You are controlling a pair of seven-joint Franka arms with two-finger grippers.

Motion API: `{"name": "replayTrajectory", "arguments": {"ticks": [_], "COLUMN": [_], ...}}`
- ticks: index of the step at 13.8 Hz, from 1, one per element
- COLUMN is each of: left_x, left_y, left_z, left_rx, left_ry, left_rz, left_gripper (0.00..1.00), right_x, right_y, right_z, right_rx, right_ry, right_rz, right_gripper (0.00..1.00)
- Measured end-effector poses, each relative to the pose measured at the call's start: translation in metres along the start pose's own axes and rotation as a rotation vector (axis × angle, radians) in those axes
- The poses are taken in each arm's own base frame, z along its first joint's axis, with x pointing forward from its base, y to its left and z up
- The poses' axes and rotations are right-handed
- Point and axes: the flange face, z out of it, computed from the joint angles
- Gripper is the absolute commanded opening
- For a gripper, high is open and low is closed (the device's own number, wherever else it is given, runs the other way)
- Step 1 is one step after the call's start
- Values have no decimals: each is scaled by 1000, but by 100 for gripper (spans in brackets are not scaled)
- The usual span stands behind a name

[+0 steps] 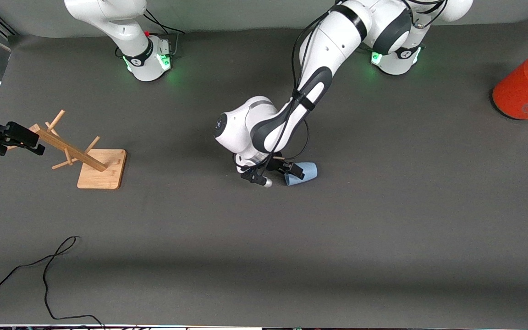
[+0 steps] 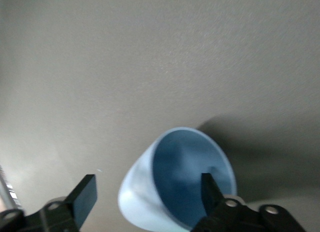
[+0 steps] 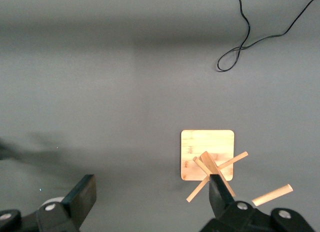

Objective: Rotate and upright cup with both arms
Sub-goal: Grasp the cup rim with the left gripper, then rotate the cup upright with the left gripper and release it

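From the front, my left pincer [image 1: 284, 173] is down at the cup [image 1: 302, 174] near the middle of the table [image 1: 383, 238]. The cup lies on its side on the mat, with its wide mouth turned toward the right arm's end and toward my fingers. My left arm reaches down to it from its base. My right pincer [image 1: 32, 142] hangs in the air at the right arm's end, just at the top of the tilted wooden rack [image 1: 101, 169], and that arm waits. An orange can [image 1: 527, 87] stands well apart at the left arm's end, farther from the camera than the cup. A black cable [image 1: 46, 275] loops on the mat nearer the camera than the rack.

In the left wrist view, my left pincer [image 2: 147, 194] is spread above the cup [image 2: 145, 182]. One finger [image 2: 210, 192] shows in front of the blue mouth, and the other stands outside with a gap of mat between it and the cup. I am not pinching it. The cup rests on the mat and casts a shadow.

In the right wrist view, my right pincer [image 3: 150, 197] is spread wide and holds nothing. The rack [image 3: 207, 152] stands on its square base below one finger, and the cable [image 3: 240, 47] lies apart from it.
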Motion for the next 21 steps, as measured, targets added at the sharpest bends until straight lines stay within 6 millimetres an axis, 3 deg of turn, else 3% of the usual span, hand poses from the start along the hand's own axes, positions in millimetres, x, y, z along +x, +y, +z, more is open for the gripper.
{"name": "replayTrajectory", "arguments": {"ticks": [1,2,7,9,11,14,16,17,19,21], "left_x": [0,0,1,3,4,-10,-28,-39,-67,-97], "left_y": [-3,-5,-15,-31,-60,-146,-227,-277,-372,-431], "left_z": [2,3,5,-1,-21,-77,-115,-128,-139,-141], "left_rx": [16,25,78,89,90,0,-159,-271,-435,-560], "left_ry": [-5,-10,-22,-28,-38,-68,-85,-99,-86,-17], "left_rz": [38,70,153,128,58,-237,-390,-454,-565,-653], "left_gripper": [7,0,0,0,0,0,0,0,0,0], "right_x": [0,0,0,0,0,0,-1,-1,-1,-1], "right_y": [0,0,0,-1,-1,-1,-1,0,0,0], "right_z": [0,0,1,2,3,4,5,5,6,6], "right_rx": [-1,-1,-2,-2,-2,-3,-3,-3,-3,-3], "right_ry": [0,-1,-2,-5,-7,-9,-10,-10,-11,-12], "right_rz": [-1,-2,-7,-10,-16,-36,-39,-40,-40,-40], "right_gripper": [100,100,100,100,100,100,100,100,100,100]}}
